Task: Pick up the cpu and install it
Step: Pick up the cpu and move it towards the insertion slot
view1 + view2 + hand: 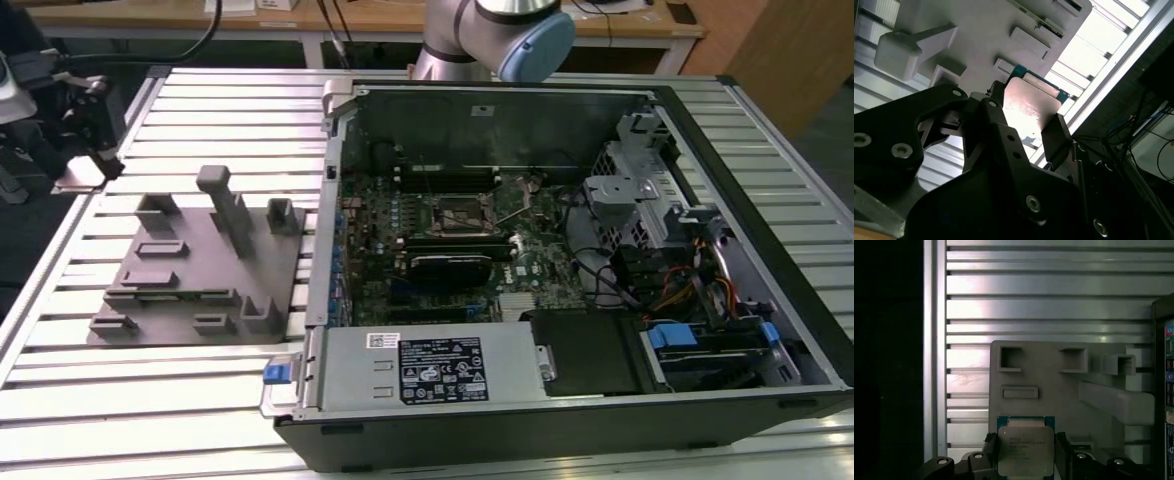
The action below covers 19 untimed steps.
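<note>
Fingers (1061,457) of my gripper (1025,459) pinch the cpu (1025,449) by two opposite edges, one dark pad on each side, as both wrist views show. The chip's silvery metal lid faces the first wrist camera, with a thin green rim showing along its far edge.

Behind the held chip lies a grey fixture plate (1054,390) with raised blocks and shallow pockets. The chip hangs over the plate and apart from it, and I cannot tell over which pocket. The plate rests on a slatted aluminium surface (1054,305).

From the exterior view, I see the same plate on the exterior view's left. Just beside it, on the right, an open computer case (561,440) lies on its side. Inside, the motherboard (534,270) faces up with the square black socket (463,213) near its middle. A grey power supply (424,368) fills the case's near corner. Another arm (487,30) rises behind the case's far wall.
</note>
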### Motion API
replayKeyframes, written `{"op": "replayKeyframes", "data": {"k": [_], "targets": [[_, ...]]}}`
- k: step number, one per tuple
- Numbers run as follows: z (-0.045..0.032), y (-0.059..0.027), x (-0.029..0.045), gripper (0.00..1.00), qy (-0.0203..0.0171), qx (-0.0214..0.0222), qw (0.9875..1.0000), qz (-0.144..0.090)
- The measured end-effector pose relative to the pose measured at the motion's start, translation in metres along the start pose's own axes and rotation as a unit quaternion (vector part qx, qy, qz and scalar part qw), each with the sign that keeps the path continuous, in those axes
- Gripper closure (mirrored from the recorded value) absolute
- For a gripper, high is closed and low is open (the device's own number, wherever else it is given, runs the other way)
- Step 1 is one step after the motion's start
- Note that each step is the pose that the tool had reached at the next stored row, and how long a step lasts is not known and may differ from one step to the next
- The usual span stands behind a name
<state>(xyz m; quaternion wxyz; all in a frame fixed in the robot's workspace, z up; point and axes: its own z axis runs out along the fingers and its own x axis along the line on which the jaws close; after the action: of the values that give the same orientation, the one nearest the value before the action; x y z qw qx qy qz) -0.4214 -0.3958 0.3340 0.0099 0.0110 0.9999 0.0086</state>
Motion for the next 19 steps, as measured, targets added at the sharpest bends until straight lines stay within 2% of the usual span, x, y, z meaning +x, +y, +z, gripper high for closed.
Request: {"op": "replayKeyframes", "data": {"k": [19], "targets": [[-0.0474,0.0009,-0.0009,0.46,-0.0034,0.0,1.0,0.0]]}}
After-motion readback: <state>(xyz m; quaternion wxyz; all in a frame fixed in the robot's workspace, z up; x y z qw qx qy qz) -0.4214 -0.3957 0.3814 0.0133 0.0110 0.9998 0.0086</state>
